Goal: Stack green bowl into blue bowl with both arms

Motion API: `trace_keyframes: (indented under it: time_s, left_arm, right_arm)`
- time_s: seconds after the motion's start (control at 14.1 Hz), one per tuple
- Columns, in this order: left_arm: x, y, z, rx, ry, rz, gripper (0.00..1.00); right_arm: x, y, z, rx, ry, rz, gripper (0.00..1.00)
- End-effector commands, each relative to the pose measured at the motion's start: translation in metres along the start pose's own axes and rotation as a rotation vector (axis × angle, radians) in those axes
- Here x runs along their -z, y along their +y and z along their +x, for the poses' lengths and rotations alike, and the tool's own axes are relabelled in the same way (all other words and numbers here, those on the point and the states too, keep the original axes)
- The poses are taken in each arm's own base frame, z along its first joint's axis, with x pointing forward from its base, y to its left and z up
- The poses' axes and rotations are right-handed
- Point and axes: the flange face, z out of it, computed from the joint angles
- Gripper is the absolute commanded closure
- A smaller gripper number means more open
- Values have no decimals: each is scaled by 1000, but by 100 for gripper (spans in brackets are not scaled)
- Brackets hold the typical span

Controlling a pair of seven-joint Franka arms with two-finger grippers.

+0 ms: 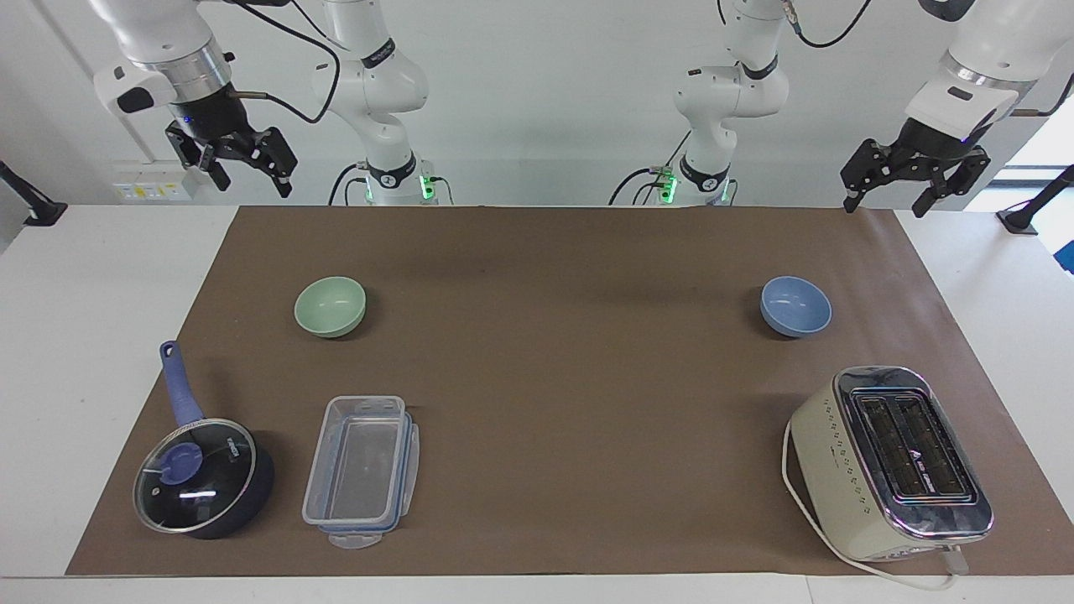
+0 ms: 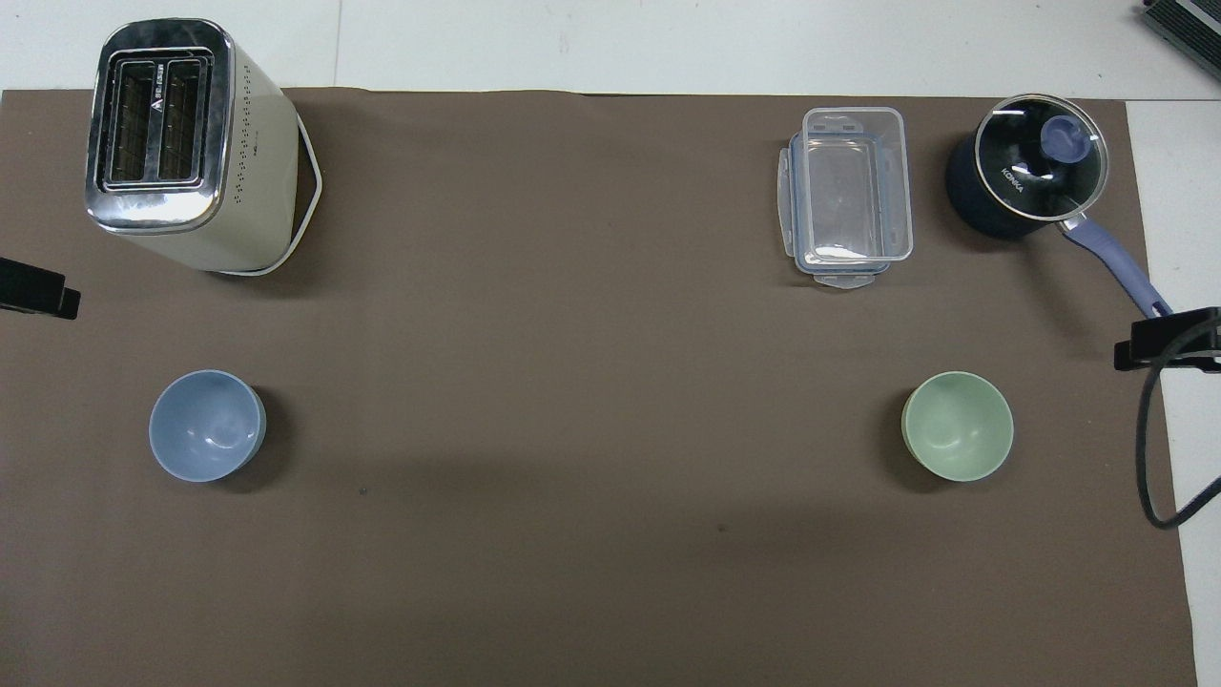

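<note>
While both arms hang raised at the robots' edge of the tabletop (image 1: 126,268), nothing is gripped: we see the right claw (image 1: 245,168) and the left claw (image 1: 914,186) with fingers spread, empty. The green bowl (image 1: 331,306) sits upright toward the right arm's end, the blue bowl (image 1: 795,306) toward the left arm's end, well apart. We judge the start is the step in hand. We would lower the right claw over the green bowl's rim, pinch one wall, and lift level; the left claw could steady the blue bowl. Only the facing view shows the claws properly; the overhead view shows both bowls' empty insides.
</note>
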Motion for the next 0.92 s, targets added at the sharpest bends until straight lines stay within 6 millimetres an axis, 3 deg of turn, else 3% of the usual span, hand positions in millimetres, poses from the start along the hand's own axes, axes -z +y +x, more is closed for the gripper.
trace_keyframes:
  time_s: [0.0,0.28,0.85]
  left_arm:
    - [-1,1,-9,20,-14,-26,0]
    - [-2,10,-9,-1,-22,-26,0]
    - [-1,5,-10,8,-19,-25,0]
  right_arm:
    - [-1,1,-3,-19,-5,19,0]
    - [-1,1,-3,-19,-6,19,0]
    - [-1,1,-4,-19,-6,19,0]
